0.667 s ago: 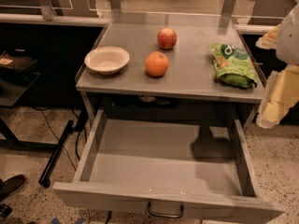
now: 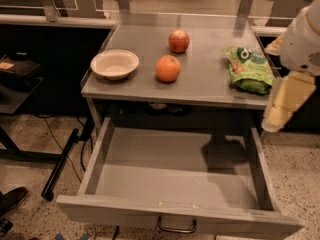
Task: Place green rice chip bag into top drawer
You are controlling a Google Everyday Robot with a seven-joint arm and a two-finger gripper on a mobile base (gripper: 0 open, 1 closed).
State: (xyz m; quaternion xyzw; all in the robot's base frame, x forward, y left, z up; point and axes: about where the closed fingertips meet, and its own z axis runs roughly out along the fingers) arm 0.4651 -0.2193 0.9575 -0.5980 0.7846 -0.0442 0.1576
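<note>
The green rice chip bag lies flat on the right side of the grey tabletop, near its front edge. The top drawer below the tabletop is pulled wide open and nothing lies in it; its dark loop handle shows at the front. My gripper, cream-coloured on a white arm, hangs at the right edge of the view. It is just right of the bag, level with the table's front right corner and above the drawer's right side wall. It holds nothing that I can see.
A white bowl sits at the tabletop's left. An orange and a red apple sit in the middle. A dark desk frame and cables stand on the floor to the left. A shoe is at the bottom left.
My gripper has shifted slightly to the left, closer to the table's right edge. The bag, fruit, bowl and drawer have not moved.
</note>
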